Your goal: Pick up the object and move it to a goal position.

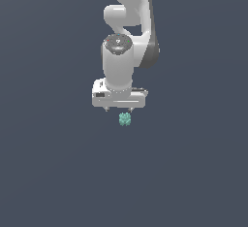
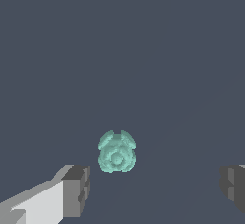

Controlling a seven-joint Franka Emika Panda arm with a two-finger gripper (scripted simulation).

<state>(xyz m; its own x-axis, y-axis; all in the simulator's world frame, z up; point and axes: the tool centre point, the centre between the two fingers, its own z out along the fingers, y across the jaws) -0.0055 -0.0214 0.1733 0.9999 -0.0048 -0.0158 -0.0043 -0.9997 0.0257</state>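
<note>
Exterior view first: from where I stood, the white Franka arm hung straight down over the plain slate-grey tabletop (image 1: 53, 172), its wrist vertical and its white, box-shaped end effector (image 1: 119, 110) held level above the surface. Just beneath it, a little toward the exterior view's right of its centre line, sat the small teal-green, lumpy, bumpy-surfaced blob (image 1: 125, 119), roughly round and clearly narrower than the end effector's body. Only the two tips of the fingers showed below the white body, so how far above the tabletop they were I could not tell from that side.

The wrist view made the arrangement plainer. The blob (image 2: 116, 151) lay alone on the grey surface, and the two dark grey finger pads (image 2: 76, 190) stood wide apart, one on either side of the picture, with the blob nearer one pad than the other and touching neither. The end effector (image 2: 155, 188) was spread to what looked like its full width and had hold of nothing.

That posture made sense to me as a lining-up for a top-down pinch: jaws wide to clear the bumpy sides, wrist upright so the pads would close squarely. I judged the pick had not yet begun in earnest, and that a small sideways correction would help centre the blob before descending. No goal marker was visible in either view.
</note>
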